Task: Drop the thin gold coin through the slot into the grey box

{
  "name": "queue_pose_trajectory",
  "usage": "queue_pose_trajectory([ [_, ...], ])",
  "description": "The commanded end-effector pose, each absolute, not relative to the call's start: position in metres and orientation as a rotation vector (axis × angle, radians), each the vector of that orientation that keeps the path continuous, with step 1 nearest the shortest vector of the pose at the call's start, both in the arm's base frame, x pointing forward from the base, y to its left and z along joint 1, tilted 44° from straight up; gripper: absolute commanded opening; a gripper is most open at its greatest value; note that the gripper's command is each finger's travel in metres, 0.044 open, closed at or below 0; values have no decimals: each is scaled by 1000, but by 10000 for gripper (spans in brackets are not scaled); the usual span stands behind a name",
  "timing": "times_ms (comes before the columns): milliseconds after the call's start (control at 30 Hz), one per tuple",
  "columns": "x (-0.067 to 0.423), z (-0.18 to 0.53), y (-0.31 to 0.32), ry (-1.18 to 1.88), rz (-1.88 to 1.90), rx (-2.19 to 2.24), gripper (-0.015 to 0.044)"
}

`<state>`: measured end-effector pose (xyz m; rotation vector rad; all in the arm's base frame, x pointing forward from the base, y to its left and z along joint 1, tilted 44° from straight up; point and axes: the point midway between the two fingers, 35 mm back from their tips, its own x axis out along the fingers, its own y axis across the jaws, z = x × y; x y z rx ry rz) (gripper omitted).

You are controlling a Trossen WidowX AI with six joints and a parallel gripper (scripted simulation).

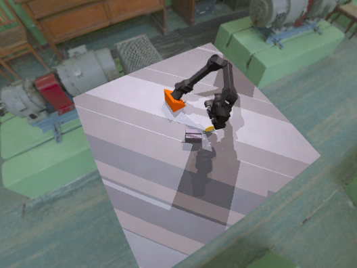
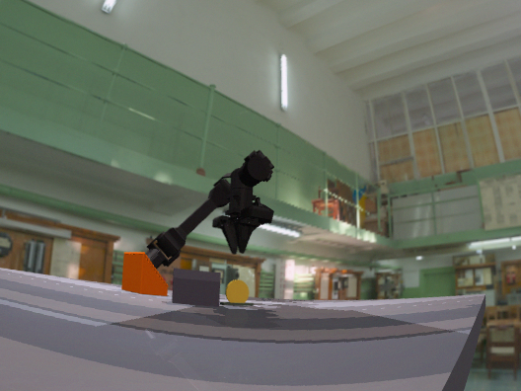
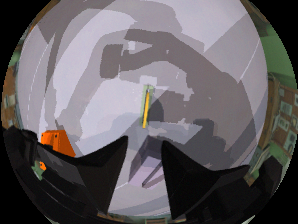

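The gold coin point(image 1: 209, 128) point(image 2: 237, 291) point(image 3: 146, 111) stands on edge in the low green holder point(image 2: 247, 303). The grey box point(image 1: 193, 136) point(image 2: 196, 287) point(image 3: 143, 169) stands close beside the holder. The dark slot line in its lid shows in the top view and partly in the wrist view. My gripper point(image 2: 238, 252) point(image 3: 145, 142) is partly open and points down, its fingertips apart with nothing between them. It hangs well above the coin in the exterior view. In the top view the fingertips are hard to make out against the dark arm.
The orange block point(image 1: 174, 102) point(image 2: 143, 273) point(image 3: 57, 143) stands at the arm's base, on the far side of the box from the coin. The arm arches over the striped table top point(image 1: 142, 149) and casts shadows around the coin and box.
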<state>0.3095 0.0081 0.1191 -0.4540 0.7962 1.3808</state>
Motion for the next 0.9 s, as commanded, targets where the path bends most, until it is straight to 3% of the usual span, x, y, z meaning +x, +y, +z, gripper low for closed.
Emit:
queue_pose_trajectory([
  [0,311,108,21,788,1392,-454,161],
  [867,310,71,60,787,1391,-454,161],
])
